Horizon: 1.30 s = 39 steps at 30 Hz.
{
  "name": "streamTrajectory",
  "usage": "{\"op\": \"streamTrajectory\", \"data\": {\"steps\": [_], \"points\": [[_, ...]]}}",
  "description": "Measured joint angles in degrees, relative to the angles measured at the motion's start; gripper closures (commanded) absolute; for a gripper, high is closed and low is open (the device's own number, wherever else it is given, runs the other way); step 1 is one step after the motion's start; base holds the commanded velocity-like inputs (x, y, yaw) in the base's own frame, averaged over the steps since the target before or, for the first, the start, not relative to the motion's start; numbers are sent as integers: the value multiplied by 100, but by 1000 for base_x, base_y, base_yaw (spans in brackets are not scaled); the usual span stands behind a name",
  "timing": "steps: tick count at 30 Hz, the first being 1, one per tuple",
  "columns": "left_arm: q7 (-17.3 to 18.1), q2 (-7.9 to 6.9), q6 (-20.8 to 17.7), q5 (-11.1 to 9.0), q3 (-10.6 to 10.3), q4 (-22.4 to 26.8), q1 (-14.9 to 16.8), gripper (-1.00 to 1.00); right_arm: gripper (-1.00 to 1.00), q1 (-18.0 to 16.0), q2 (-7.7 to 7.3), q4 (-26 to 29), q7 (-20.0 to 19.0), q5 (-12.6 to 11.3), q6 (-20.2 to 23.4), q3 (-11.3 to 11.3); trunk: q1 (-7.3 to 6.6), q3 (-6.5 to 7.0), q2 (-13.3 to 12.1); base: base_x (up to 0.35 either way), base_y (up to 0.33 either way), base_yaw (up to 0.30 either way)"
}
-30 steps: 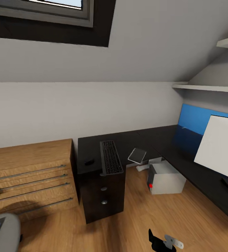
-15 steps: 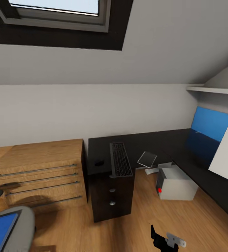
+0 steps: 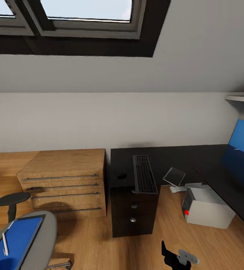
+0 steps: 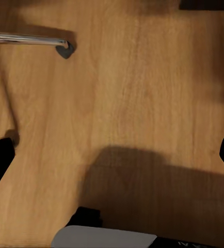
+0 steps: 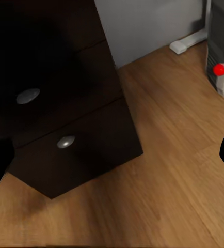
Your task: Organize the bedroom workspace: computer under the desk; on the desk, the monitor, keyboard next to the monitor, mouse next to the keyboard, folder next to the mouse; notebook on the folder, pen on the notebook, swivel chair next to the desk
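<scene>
- Head view is showing the folder [image 3: 14, 240] lying flat on the swivel chair [image 3: 43, 240] seat at lower left, with a white pen [image 3: 5, 243] resting on it.
- Folder's long axis is running from near-left toward far-right, roughly toward the wooden chest [image 3: 67, 180].
- Right gripper [image 3: 176, 258] is sitting low and centre-right, well apart from the chair; the folder is lying off to your left, so I'm judging the left arm the nearer one for that pick.
- Left gripper [image 4: 112, 155] is looking down at bare floor [image 4: 143, 93], with a chrome chair leg [image 4: 29, 40] at the edge; fingertips are sitting wide apart, nothing held.
- Right wrist view is facing the desk drawers [image 5: 65, 119] and the computer [image 5: 223, 46]; fingers are also spread wide, empty.
- Keyboard [image 3: 144, 174] is already lying on the desk [image 3: 181, 157], overhanging the near edge, with a small dark object [image 3: 121, 175] beside it, probably the mouse. Computer [image 3: 208, 210] is standing on the floor in the desk's inner corner.
- Versus the earlier frames: the camera is panning left. The chair seat and folder are coming well into frame, and the monitor is sliding out at right. Objects themselves aren't shifting.
</scene>
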State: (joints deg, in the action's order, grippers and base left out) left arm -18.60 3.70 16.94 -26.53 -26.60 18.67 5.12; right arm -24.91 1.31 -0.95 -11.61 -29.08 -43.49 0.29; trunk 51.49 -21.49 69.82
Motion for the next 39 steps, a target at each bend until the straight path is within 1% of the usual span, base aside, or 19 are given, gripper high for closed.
{"op": "streamTrajectory", "data": {"steps": [9, 17, 33, 39], "points": [[-2, -4, -24, -12, 10, 0, 0, -100, -100, 0, 1, -7, 0, 5, 0, 1, -198, 162, -362, 0, -4, 288], [-7, -4, -57, -21, -5, -5, 0, -100, -100, 0, -4, -8, 1, 6, 6, 1, -374, 306, -682, 0, -214, 240], [-7, 0, -60, -22, -19, -11, 1, -100, -100, 9, -15, -8, 0, -8, 6, -5, -725, 593, -1325, 0, -303, 31], [-8, -5, -39, -22, 5, -11, 1, -100, -100, 10, -25, -8, 0, -11, 7, -6, -857, 701, -1565, 0, -151, 1]]}}
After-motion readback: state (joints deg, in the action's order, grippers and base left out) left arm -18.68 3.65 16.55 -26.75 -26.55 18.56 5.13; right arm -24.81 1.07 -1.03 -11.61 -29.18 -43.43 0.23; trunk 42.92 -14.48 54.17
